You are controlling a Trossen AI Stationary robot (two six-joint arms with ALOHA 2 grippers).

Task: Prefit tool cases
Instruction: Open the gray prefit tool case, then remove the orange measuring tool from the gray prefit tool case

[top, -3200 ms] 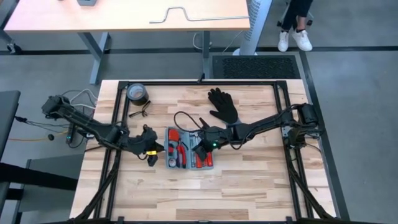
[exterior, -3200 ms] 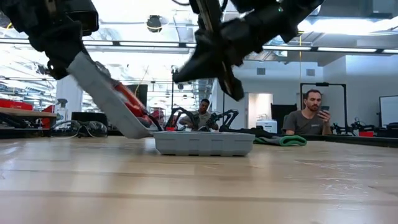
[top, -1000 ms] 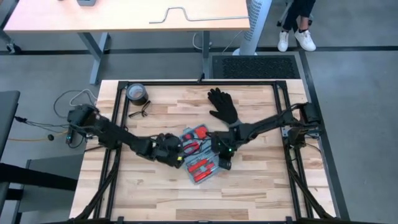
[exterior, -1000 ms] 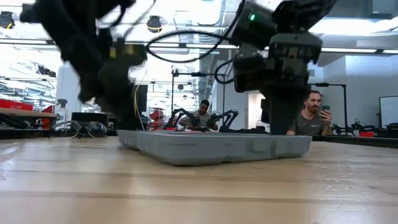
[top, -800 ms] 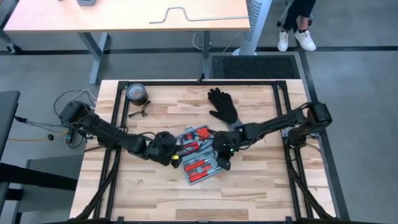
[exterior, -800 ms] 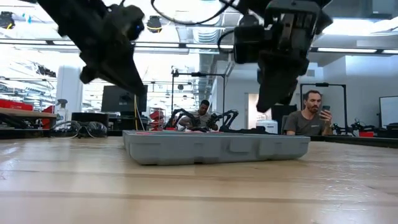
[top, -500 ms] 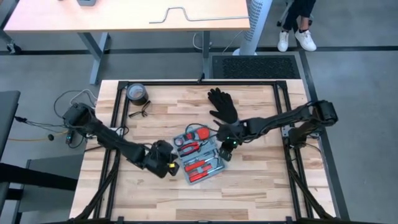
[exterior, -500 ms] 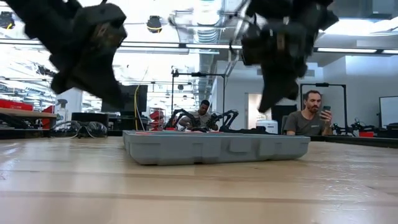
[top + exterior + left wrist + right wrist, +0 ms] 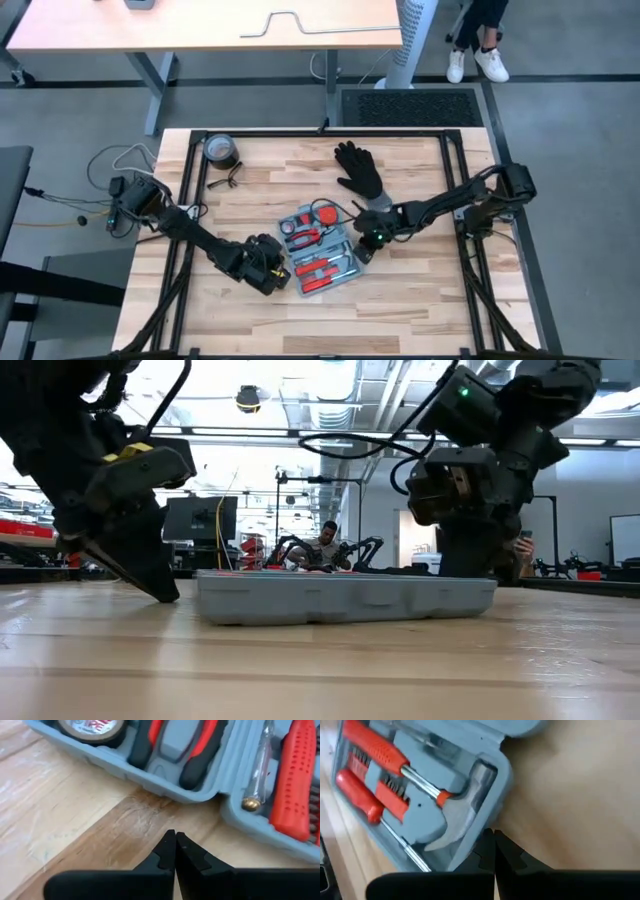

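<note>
Centre of high view: tool case (image 9: 318, 249) lies fully open, tools seated; closing remains. Left gripper (image 9: 175, 846) and right gripper (image 9: 493, 844) pinched closed, empty.

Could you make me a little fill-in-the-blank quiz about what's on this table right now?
1. The tool case lies ____ on the table, its tools showing.
2. The handles of the tools inside it are red and ____.
3. The left gripper has its fingers ____, beside the case.
4. The black glove lies on the side of the case toward the ____ arm.

Missing words: open; black; shut; right
</note>
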